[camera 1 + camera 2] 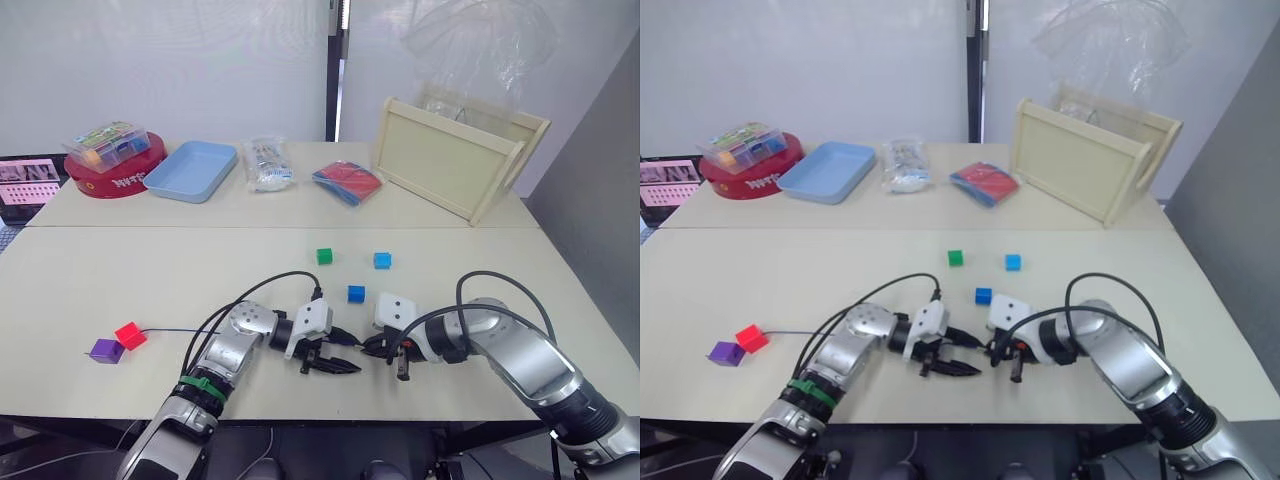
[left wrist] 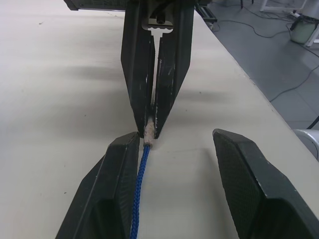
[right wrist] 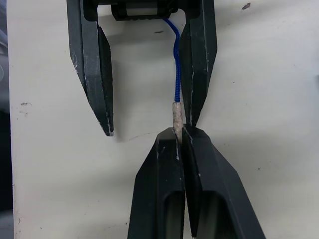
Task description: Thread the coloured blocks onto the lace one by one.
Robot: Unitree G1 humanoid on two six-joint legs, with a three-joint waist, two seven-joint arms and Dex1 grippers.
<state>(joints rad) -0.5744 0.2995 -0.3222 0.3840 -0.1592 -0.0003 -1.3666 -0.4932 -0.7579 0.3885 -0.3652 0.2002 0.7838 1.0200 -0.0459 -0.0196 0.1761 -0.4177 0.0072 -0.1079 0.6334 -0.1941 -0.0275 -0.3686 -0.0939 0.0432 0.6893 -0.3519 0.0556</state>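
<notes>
Lace tip: you have the pale stiff tip of the lace (image 3: 177, 117) pinched between the closed fingers of the right gripper (image 3: 182, 133), low and centre in the head views, just above the table (image 1: 120, 290).
Lace run: from the tip the blue cord passes along one finger of the left gripper (image 2: 169, 144) and trails away to the lower left of the frame.
Left gripper: your left fingers stand part open, tip to tip with the right gripper, the lace beside one finger and not clamped.
Threaded blocks: the red block (image 1: 130, 335) and purple block (image 1: 106, 350) sit touching at the lower left, at the lace's far end.
Loose blocks: the green block (image 1: 324, 256), light blue block (image 1: 382, 260) and darker blue block (image 1: 356, 293) lie apart at mid-frame, just above the grippers.
Background: a clear box of coloured pieces (image 1: 104, 145) and a blue tray (image 1: 190, 170) sit at the upper left, a wooden tray (image 1: 450, 160) at the upper right.
</notes>
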